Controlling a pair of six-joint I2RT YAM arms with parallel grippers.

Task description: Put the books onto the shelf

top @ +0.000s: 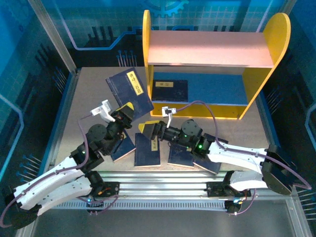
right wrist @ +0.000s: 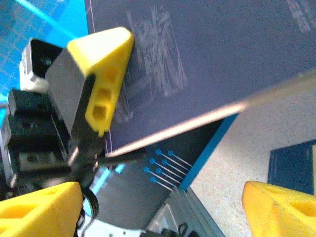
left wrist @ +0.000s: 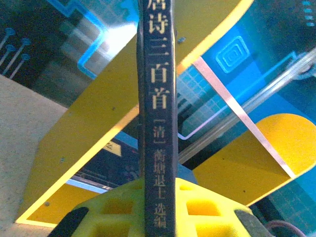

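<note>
My left gripper (top: 126,112) is shut on a dark navy book (top: 129,91), holding it lifted and tilted in front of the shelf's (top: 207,47) left yellow panel. In the left wrist view the book's spine (left wrist: 158,123) stands clamped between my yellow fingers (left wrist: 212,207), with the shelf's yellow panels (left wrist: 89,143) behind it. Another book (top: 170,90) lies flat on the blue lower board. Several books (top: 148,150) lie on the table by the arms. My right gripper (top: 148,129) hovers open over them. Its own view shows the held book (right wrist: 222,59) above the open right gripper (right wrist: 158,197).
The table (top: 89,94) is tan, with blue enclosure walls (top: 29,74) on the left and right. A metal rail (top: 163,182) runs along the near edge. One table book (right wrist: 294,165) shows at the right of the right wrist view.
</note>
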